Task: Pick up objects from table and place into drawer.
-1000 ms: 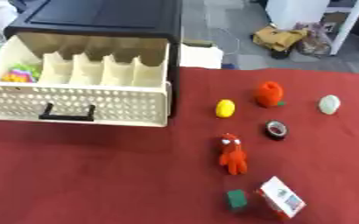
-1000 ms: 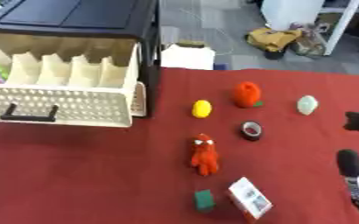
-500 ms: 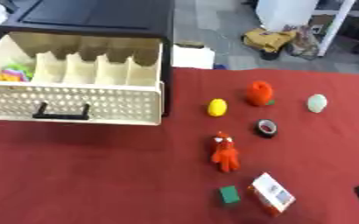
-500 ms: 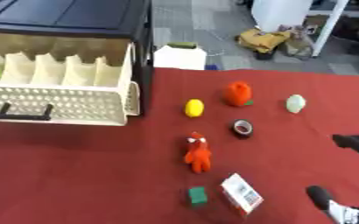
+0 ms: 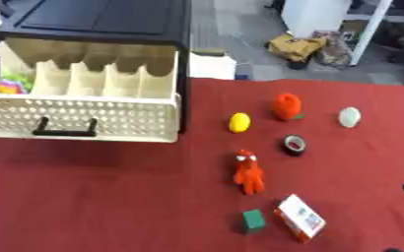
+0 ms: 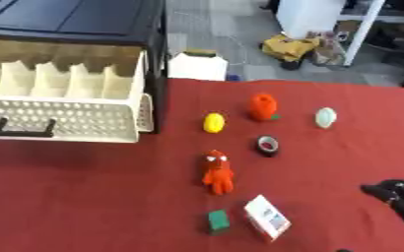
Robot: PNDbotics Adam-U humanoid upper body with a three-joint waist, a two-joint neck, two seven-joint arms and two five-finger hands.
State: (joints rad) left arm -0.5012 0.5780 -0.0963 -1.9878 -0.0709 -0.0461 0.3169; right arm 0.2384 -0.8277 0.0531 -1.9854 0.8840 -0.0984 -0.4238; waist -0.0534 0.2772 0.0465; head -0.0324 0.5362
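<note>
Drawer (image 5: 84, 115) stands pulled open at the table's left. Right of it lie the yellow piece (image 5: 239, 122), orange toy (image 5: 286, 106) and red figure (image 5: 249, 170). The right hand (image 6: 402, 195) shows well right of the figure; cannot tell its grasp.
</note>
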